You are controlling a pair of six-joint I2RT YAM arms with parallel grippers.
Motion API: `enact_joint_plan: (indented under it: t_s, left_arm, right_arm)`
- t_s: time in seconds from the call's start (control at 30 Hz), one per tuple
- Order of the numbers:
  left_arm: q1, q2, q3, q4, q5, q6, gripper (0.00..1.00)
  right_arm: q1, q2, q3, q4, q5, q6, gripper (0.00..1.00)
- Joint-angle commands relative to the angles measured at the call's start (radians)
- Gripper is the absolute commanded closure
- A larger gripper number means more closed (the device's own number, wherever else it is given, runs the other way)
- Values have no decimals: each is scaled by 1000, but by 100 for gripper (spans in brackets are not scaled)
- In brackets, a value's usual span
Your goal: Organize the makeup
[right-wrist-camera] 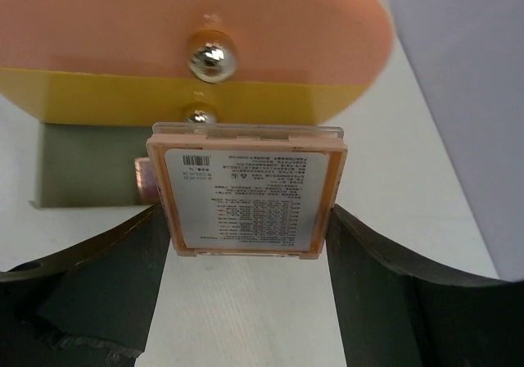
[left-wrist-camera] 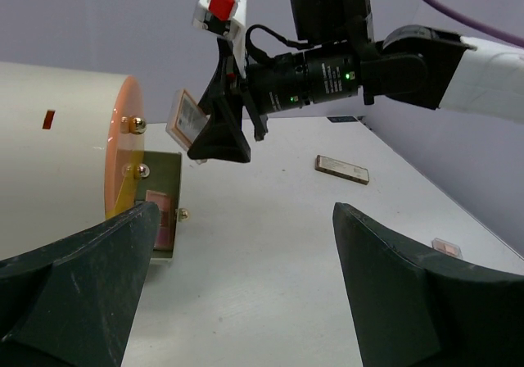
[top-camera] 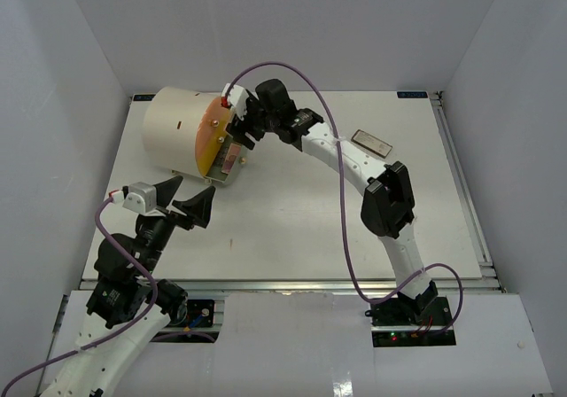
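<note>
The white table (top-camera: pixel 292 229) carried the big cream plastic cylinder (top-camera: pixel 173 131) lying on its side. Its round orange-and-yellow face (right-wrist-camera: pixel 164 23) was directly ahead of my right hand (right-wrist-camera: pixel 246 236). Below that hand's fingertips an olive-grey drawer (left-wrist-camera: pixel 166 174) stood pulled out at the face's lower edge. My left hand (top-camera: pixel 188 200) hung well back from the cylinder, fingers wide apart with nothing between them. The right hand was clamped on a flat square pink eyeshadow palette (right-wrist-camera: pixel 246 191), label side toward its wrist, tilted above the drawer and clear of it.

I judged the step to be putting that palette in the drawer. I would lower the hand, tip the palette flat, keep off the small metal ball knobs (right-wrist-camera: pixel 211 56) ahead of the fingertips, and release low, since another pink palette (left-wrist-camera: pixel 161 213) seemed to lie inside.

The right wrist view gave the label and knobs but hid most of the drawer. The left wrist view showed the drawer's depth, plus a slim silver-grey palette (left-wrist-camera: pixel 342 169) on the table far behind the right hand.
</note>
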Motion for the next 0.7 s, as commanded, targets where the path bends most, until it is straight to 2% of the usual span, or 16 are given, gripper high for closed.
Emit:
enact_joint_plan:
  t_s: [0.0,0.07,0.17,0.47,0.67]
  left_arm:
    - [11,16,-5,-2,-16,5,2]
    - [13,17,-5,-2,-14,7,2]
    - [17,22,-4,-2,-9,7,2]
    - [19,24,-5,-2,-13,6,2]
    - [20,26,-4,-1,-13,7,2]
  right_arm:
    - [-5,-77,-145,270,-265,101,85]
    - [-3,-80,-209,328,-318,125,84]
    - [-6,-44,-208,371,-324,168,80]
    - [-14,53,-147,467,-273,260,72]
    - [-13,89,-146,486,-240,279,60]
